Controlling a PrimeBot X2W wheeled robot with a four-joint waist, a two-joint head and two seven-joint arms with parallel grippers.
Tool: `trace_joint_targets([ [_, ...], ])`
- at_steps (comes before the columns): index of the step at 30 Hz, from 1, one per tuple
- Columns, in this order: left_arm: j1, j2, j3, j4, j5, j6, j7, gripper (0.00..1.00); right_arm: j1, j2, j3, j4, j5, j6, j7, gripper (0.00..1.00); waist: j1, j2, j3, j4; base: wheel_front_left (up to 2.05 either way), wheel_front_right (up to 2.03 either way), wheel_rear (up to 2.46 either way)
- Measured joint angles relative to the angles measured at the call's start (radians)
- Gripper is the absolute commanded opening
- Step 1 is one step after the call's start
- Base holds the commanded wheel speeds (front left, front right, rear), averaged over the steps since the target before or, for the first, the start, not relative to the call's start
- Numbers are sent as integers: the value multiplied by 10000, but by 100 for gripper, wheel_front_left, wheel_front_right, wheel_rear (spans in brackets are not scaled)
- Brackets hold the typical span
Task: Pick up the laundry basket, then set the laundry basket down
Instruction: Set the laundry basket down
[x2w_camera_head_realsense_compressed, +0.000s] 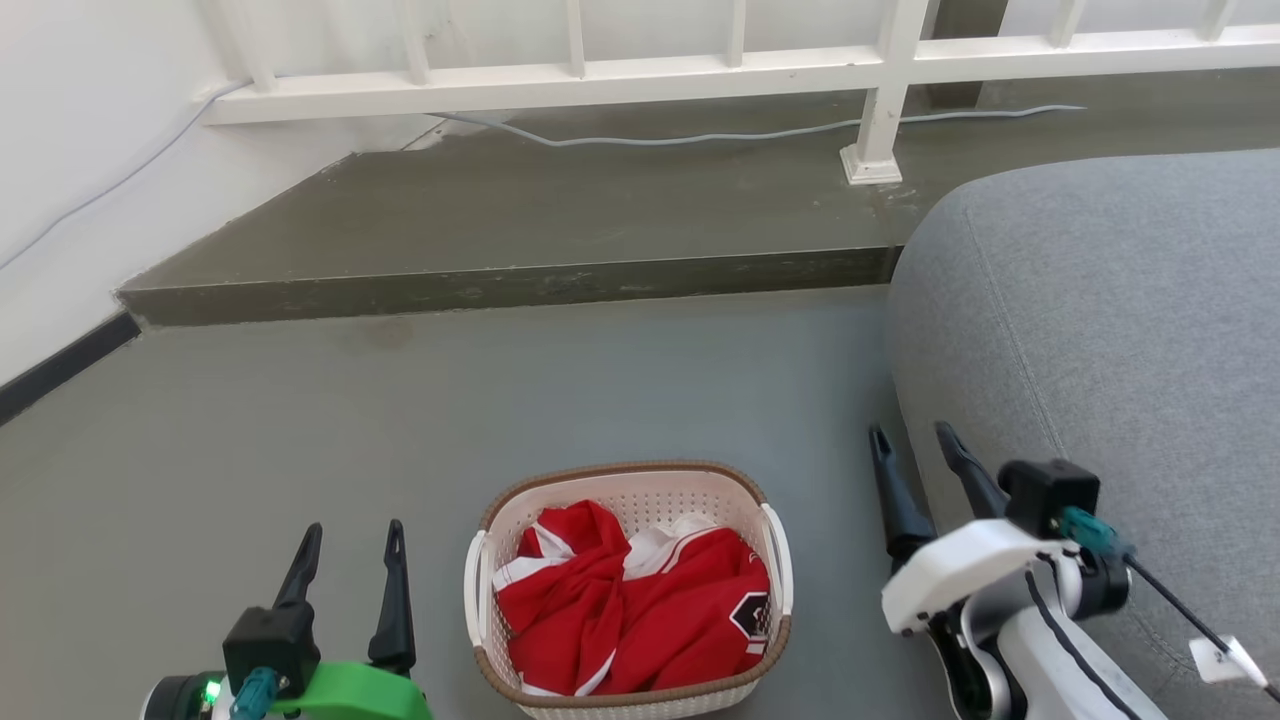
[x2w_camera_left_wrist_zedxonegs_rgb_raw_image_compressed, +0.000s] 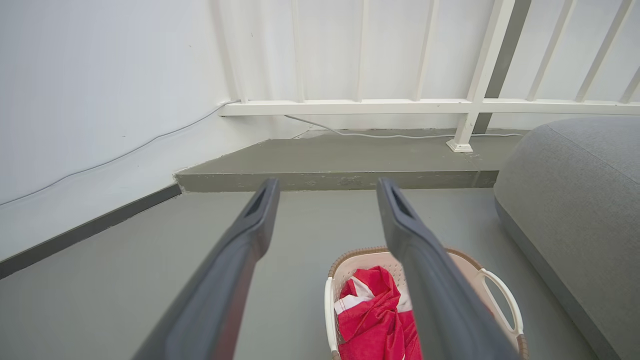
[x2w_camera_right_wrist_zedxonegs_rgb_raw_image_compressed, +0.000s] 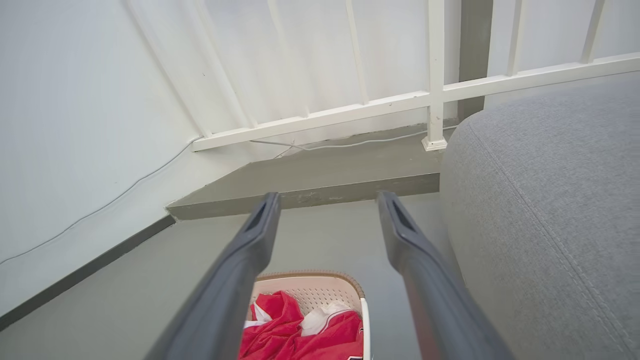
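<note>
Basket: the basket (x2w_camera_head_realsense_compressed: 650, 497) stands upright on the grey floor (x2w_camera_head_realsense_compressed: 300, 430), low and central in the head view, between the two grippers.
Load: red-and-white clothes (x2w_camera_head_realsense_compressed: 640, 610) lie bunched inside, reaching about rim height.
Left gripper: the left gripper (x2w_camera_head_realsense_compressed: 354, 528) is just left of the basket and apart from it. Its jaws are wide and hold nothing, and its fingers point forward.
Right gripper: the right gripper (x2w_camera_head_realsense_compressed: 912, 432) is off the basket's right side and further forward. Its jaws are parted and empty, close beside the sofa (x2w_camera_head_realsense_compressed: 1100, 330).
Handles: the left handle (x2w_camera_head_realsense_compressed: 473, 590) and right handle (x2w_camera_head_realsense_compressed: 781, 560) are both free and nothing touches them.
Stage: the pick-up appears not to have begun, as the basket rests on the floor with neither side gripped.
Risk, shove: the basket looks light, so a finger meeting its wall before the other side is braced could slide or turn it away.
Risk, tilt: if one gripper lifts sooner or higher, the basket could tip and spill clothes.
Risk, slip: the handles are thin loops, and a shallow pinch near the fingertips could let go mid-lift.
Risk, sofa: there is little room on the right, so the right arm could rub the sofa as it swings in and go off line.
Risk, snag: a finger that strays over the rim could catch cloth instead of plastic.
</note>
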Motion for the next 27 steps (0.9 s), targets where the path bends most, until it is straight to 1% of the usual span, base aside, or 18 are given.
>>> trace_joint_targets([
  [10,615,-146,322,-734,198,2,0,100,890,71,-510,-727,-541,-2,-2,100,0,0,-75,7,0,0,0],
  [21,953,-173,472,-1204,688,2,0,100,1449,236,-690,-1204,-849,-2,-2,100,0,0,-112,25,0,0,0],
  [27,1129,-176,566,-1379,769,2,0,100,1622,307,-798,-1453,-968,-2,-2,100,0,0,-114,30,0,0,0],
])
